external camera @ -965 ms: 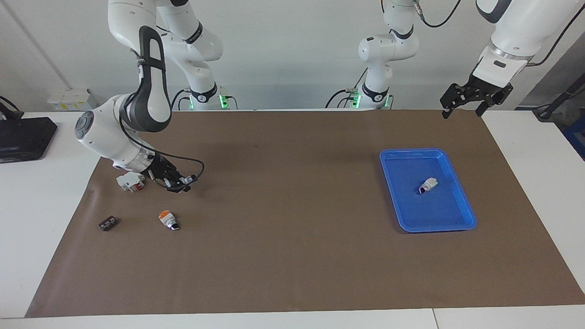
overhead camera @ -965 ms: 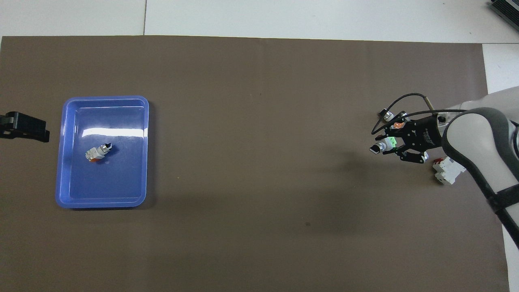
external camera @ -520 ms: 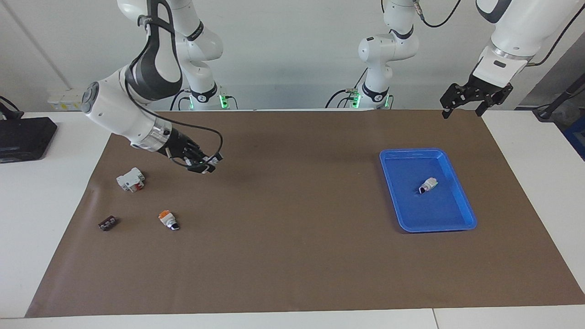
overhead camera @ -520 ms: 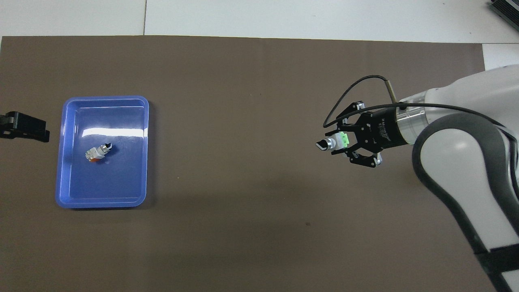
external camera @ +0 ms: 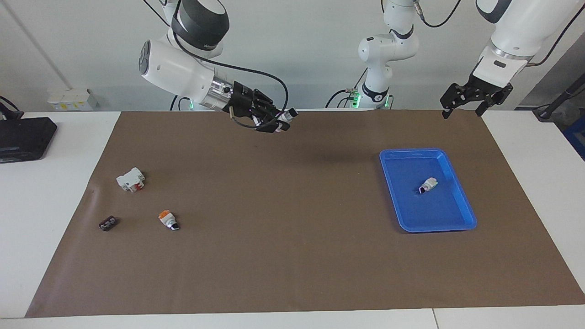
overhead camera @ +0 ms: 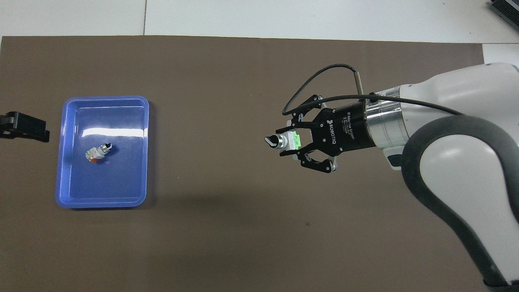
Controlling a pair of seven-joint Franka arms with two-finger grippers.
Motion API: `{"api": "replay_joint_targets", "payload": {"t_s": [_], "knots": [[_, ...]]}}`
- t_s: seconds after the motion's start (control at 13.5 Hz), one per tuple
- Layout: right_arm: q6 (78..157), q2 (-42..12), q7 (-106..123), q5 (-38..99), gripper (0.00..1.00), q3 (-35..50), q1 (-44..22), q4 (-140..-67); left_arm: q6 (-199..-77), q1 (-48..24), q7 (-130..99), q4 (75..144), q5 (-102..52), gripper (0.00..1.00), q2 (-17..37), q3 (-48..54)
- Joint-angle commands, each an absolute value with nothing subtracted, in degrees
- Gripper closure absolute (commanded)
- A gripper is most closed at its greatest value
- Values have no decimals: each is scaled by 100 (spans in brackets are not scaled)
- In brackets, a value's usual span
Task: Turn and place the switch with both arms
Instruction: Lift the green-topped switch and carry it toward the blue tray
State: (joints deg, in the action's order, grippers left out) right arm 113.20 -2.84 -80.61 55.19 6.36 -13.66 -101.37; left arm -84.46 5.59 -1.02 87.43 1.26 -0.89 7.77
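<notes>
The right gripper (overhead camera: 288, 140) is up in the air over the middle of the brown mat (external camera: 292, 256), its jaws pinching the switch (overhead camera: 284, 141), whose dark knob end sticks out past the fingertips and whose green patch faces up. The left gripper (external camera: 470, 98) waits over the mat's side edge at the left arm's end, near the blue tray (external camera: 461, 224), jaws spread and holding nothing.

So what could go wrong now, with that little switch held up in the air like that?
1. The right gripper holds the small white switch with the green patch only by its body, high over the brown mat; a slip would probably drop it.
2. The left gripper waits near the blue plastic tray, so a handover may misalign.
</notes>
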Motion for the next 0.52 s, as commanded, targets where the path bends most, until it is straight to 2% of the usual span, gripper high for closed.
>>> {"api": "replay_joint_targets", "payload": {"t_s": [0.0, 0.45], "knots": [[12476, -386, -8541, 5616, 100, 905, -1939, -10072, -8490, 580, -149, 8938, 193, 0, -246, 782], [13991, -790, -8780, 5537, 100, 905, -2855, -10011, -8438, 510, -185, 8930, 193, 0, -255, 800]]}}
